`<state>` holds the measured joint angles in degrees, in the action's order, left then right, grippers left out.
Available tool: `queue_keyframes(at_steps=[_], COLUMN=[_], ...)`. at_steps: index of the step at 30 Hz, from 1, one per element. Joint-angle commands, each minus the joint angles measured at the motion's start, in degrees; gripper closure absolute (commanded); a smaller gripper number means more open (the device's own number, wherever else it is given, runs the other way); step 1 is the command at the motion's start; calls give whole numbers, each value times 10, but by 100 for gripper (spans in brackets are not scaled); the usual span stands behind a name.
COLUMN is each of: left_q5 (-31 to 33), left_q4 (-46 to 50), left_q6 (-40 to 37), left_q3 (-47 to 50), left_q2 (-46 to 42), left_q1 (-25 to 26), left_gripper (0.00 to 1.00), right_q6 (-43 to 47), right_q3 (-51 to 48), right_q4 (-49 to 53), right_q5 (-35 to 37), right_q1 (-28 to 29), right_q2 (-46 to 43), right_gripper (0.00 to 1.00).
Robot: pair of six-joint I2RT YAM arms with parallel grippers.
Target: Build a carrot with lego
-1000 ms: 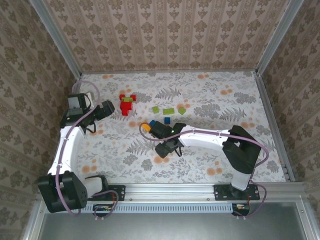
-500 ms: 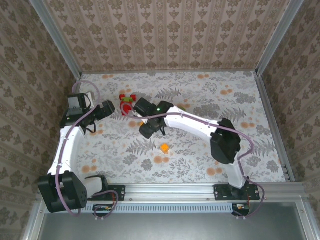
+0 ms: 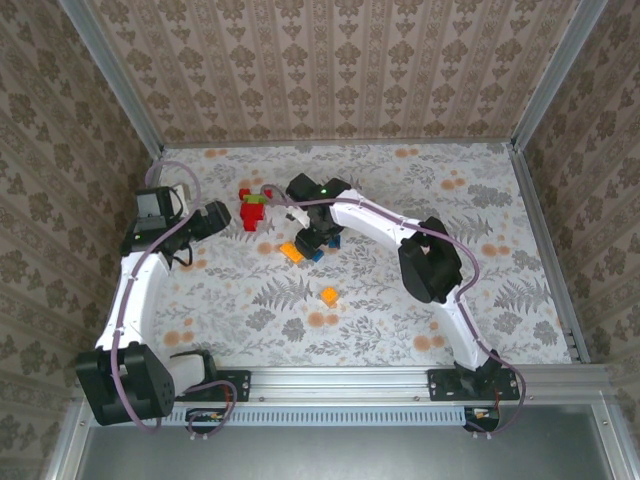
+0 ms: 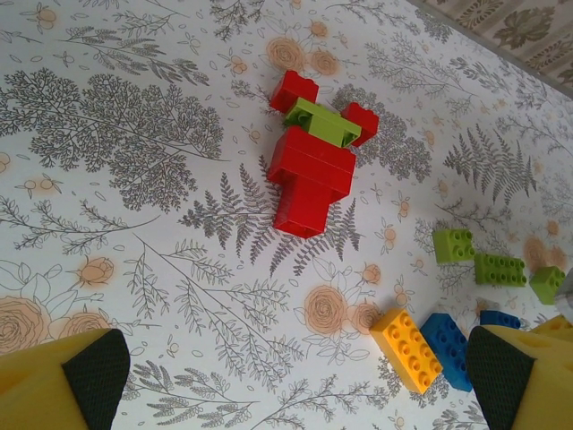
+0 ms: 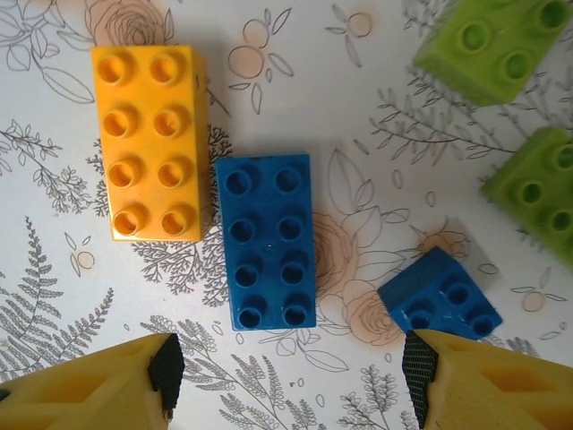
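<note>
The carrot is out of view; the lego lies as loose bricks. An orange-yellow oblong brick (image 5: 148, 143) and a blue oblong brick (image 5: 267, 240) lie side by side, studs up, with a small blue brick (image 5: 440, 300) to their right. My right gripper (image 5: 291, 376) hovers open just short of the blue oblong's near end, holding nothing. In the top view the right gripper (image 3: 312, 240) sits over the blue oblong brick. My left gripper (image 4: 295, 394) is open and empty.
A red stack topped by a green brick (image 4: 309, 161) stands at the back left, red stack (image 3: 253, 208). Three green bricks (image 4: 454, 244) (image 4: 501, 269) (image 4: 546, 285) lie beyond the blue ones. A small orange brick (image 3: 329, 295) lies alone mid-table. Walls enclose the table.
My right arm has swung from mid-table to the back left, over the orange-yellow and blue bricks, uncovering the small orange brick. The left arm has not moved.
</note>
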<state>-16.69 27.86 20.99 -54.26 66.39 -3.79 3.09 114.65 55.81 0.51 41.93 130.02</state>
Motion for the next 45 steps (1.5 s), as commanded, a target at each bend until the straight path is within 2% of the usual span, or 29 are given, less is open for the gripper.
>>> queue_keyframes(at_steps=[1, 20, 23, 30, 38, 45], left_q5=[-7, -8, -8, -5, -5, -5], left_q4=[4, 3, 3, 3, 2, 1], left_q6=[-9, -10, -10, -10, -10, -10], left_q3=[-5, -9, -9, -9, -8, -7], left_q2=[-5, -1, -2, -1, 0, 1], left_q1=[3, 2, 2, 1, 2, 2], left_gripper=[0, 0, 0, 0, 0, 0], right_q6=[20, 22, 23, 18, 13, -12], right_q3=[11, 48, 60, 66, 61, -4], right_q4=[19, 34, 41, 42, 38, 14], right_q5=[-34, -42, -44, -46, -55, -54], right_q1=[-5, -7, -8, -8, -8, -7], right_q2=[24, 76, 87, 93, 81, 8], right_gripper=[31, 33, 36, 51, 57, 65])
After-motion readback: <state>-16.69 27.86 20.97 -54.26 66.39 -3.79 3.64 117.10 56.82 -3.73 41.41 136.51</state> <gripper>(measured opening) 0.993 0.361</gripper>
